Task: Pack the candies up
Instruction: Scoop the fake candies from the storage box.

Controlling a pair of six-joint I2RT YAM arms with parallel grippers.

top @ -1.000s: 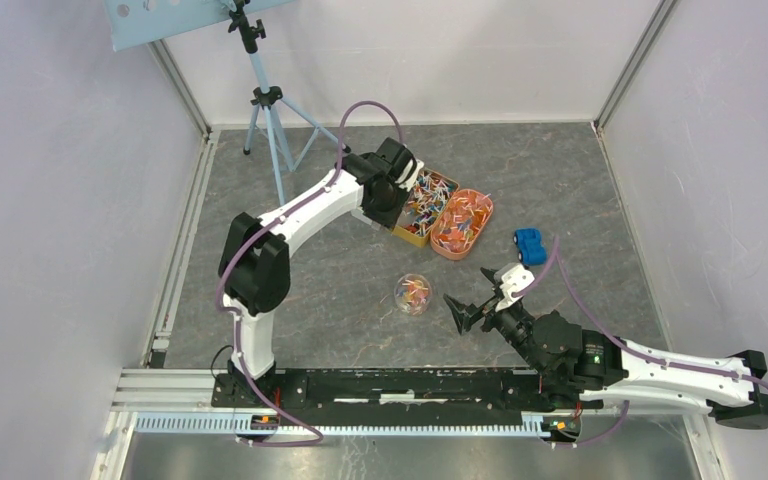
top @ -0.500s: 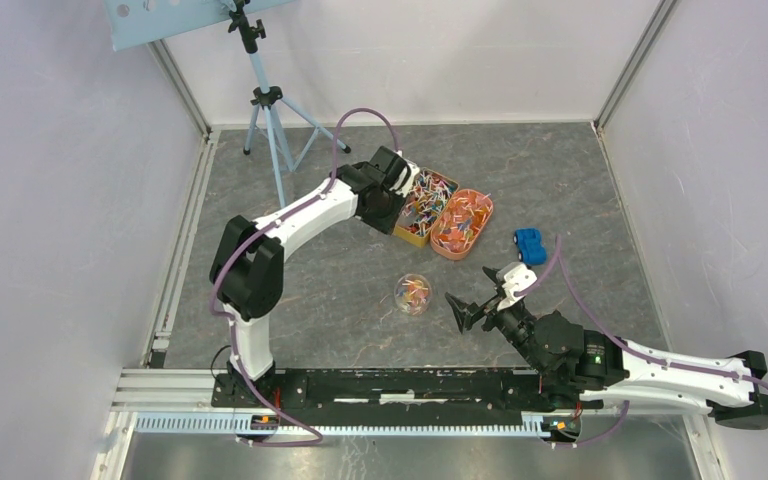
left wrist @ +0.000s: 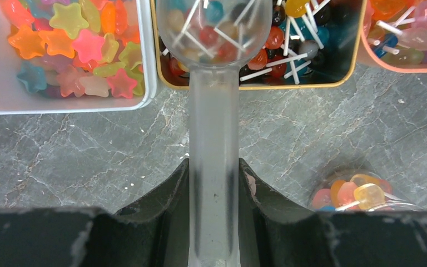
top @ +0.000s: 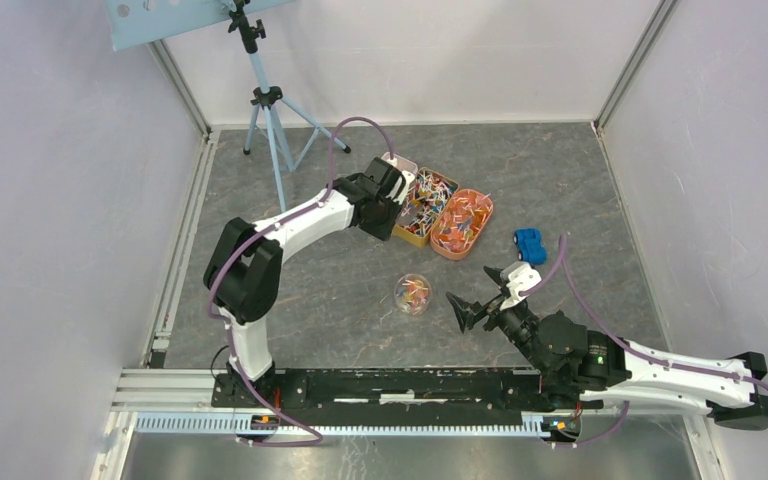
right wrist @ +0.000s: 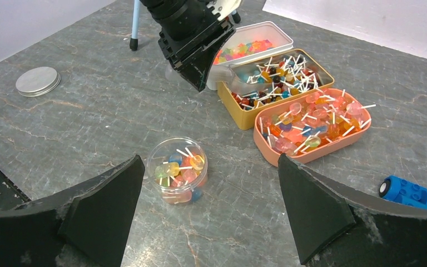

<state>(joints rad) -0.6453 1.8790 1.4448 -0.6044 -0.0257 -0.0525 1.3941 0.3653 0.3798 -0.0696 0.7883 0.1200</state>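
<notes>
Toward the far middle of the table (right wrist: 89,128), your left gripper (left wrist: 214,167) is clamped tight on the handle of a frosted, translucent scoop (left wrist: 213,128); the handle runs straight out from between the jaws, and the scoop's bowl sits at the near rim of the yellow tin (right wrist: 244,118); round sweets on white sticks show through the bowl, but you cannot tell whether they lie inside it or beneath it. You see the candies (right wrist: 272,78) spread over three tins set side by side: star-shaped gummies in the white tin (left wrist: 146,55) on the left, dark and bright lollipops in the yellow tin in the middle, and orange and pink ones in the salmon tin (right wrist: 311,154) on the right, which touches the yellow one; a smaller batch lies in the clear round jar (right wrist: 172,198), which stands alone nearer to you, well apart from the tins. Your right gripper (top: 472,295) hangs well above the table with its jaws spread wide and nothing between them, pointing at the jar from just beside it; a blue toy car (right wrist: 408,193) rests to the right of the salmon tin; a round metal lid (right wrist: 38,80) lies flat far off to the left.
</notes>
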